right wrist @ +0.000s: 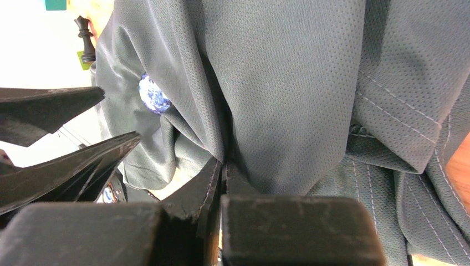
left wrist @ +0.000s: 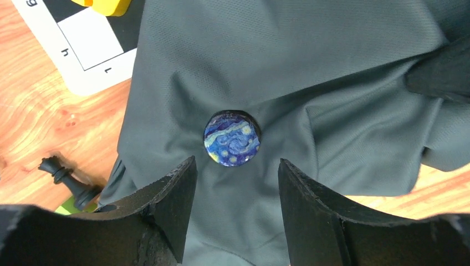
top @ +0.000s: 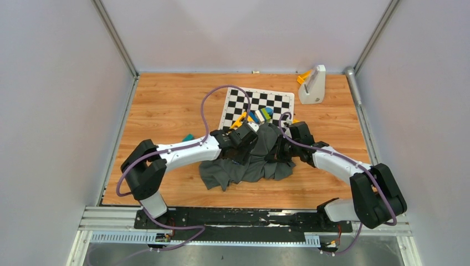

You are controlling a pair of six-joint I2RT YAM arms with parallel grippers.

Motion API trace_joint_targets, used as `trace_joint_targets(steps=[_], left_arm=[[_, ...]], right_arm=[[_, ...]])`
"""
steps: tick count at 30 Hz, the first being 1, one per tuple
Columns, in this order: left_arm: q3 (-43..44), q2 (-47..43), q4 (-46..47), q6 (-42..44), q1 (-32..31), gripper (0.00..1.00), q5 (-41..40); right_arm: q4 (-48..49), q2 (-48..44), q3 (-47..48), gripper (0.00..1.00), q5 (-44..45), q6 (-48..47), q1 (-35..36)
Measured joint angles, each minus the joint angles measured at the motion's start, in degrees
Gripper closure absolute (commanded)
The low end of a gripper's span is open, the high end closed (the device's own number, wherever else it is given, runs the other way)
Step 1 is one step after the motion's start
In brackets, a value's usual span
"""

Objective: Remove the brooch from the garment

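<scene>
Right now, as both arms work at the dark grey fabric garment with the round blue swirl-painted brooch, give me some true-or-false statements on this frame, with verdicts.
1. The round blue swirl-painted brooch sits on the dark grey fabric garment. True.
2. The left gripper is clamped on the brooch. False: its jaws stand open, with the brooch ahead of them, untouched.
3. The right gripper is shut on a fold of the garment. True.
4. The small black chess piece stands on the black-and-white chequered board. False: it is on the wooden table, beside the garment.
</scene>
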Motion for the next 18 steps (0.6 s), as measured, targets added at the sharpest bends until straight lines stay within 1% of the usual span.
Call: trace_joint_targets(steps=[5, 8, 10, 13, 17, 18], left_arm=[[0.8, 5.6, 0.5, 0.3, 0.0, 0.35, -0.3], [0.9, 9.0, 0.4, 0.3, 0.1, 0.32, -0.9], [1.4, 9.8, 0.4, 0.3, 0.1, 0.29, -1.1], [1.6, 9.8, 0.5, 0.3, 0.1, 0.28, -1.0], [1.6, 9.9, 0.4, 0.1, 0.1, 0.35, -0.7], [1.6, 10.0, 0.4, 0.1, 0.1, 0.41, -0.7]], right_arm=[[0.0, 0.0, 0.0, 1.0, -0.3, 0.0, 0.0], [0.0, 0.0, 0.0, 1.0, -0.3, 0.0, 0.0], [0.0, 0.0, 0.0, 1.0, -0.3, 0.0, 0.0], [0.0, 0.0, 0.0, 1.0, -0.4, -0.2, 0.0], [0.1, 0.2, 0.0, 1.0, -0.5, -0.4, -0.1], [0.1, 0.3, 0.0, 1.0, -0.6, -0.4, -0.2]])
